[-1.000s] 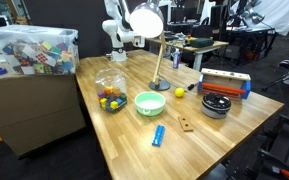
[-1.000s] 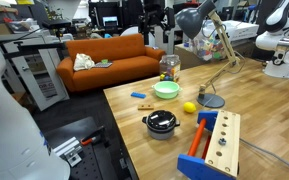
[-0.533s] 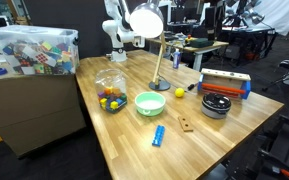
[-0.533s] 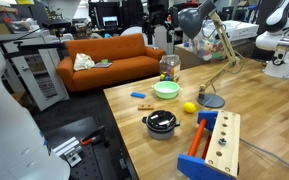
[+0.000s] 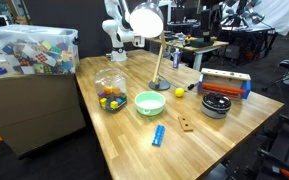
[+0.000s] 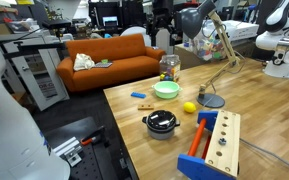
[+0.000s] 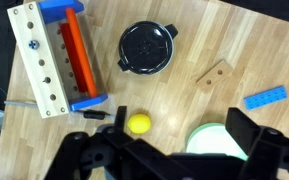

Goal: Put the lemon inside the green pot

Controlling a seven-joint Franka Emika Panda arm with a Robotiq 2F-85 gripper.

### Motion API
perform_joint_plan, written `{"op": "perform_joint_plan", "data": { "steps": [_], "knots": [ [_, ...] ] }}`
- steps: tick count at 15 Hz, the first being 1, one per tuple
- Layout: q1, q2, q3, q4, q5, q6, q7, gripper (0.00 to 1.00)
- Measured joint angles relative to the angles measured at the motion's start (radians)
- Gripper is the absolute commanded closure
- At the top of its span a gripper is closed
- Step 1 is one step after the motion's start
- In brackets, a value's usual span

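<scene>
Approach step: black gripper (image 7: 174, 150), seemingly spread (lower edge), hangs high; next, descend onto small yellow lemon (image 7: 138, 123), lower centre, beside pale-green round pot (image 7: 206, 140).

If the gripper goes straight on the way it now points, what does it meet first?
Probably the bare wooden table, between the lemon and the green pot. In the wrist view the gripper points down there from high up; depth is unclear, so the pot's rim is also possible.
</scene>
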Motion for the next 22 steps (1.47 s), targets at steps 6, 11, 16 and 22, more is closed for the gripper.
{"op": "perform_joint_plan", "data": {
  "steps": [6,11,16,22],
  "knots": [
    [-0.032,0.170,-0.068,0.140,0.058,0.009,0.001,0.00],
    [-0.028,0.180,-0.066,0.148,0.059,0.009,0.000,0.00],
    [-0.028,0.181,-0.067,0.148,0.059,0.009,0.000,0.00],
    [-0.021,0.214,-0.065,0.174,0.061,0.012,-0.034,0.00]
  ]
}}
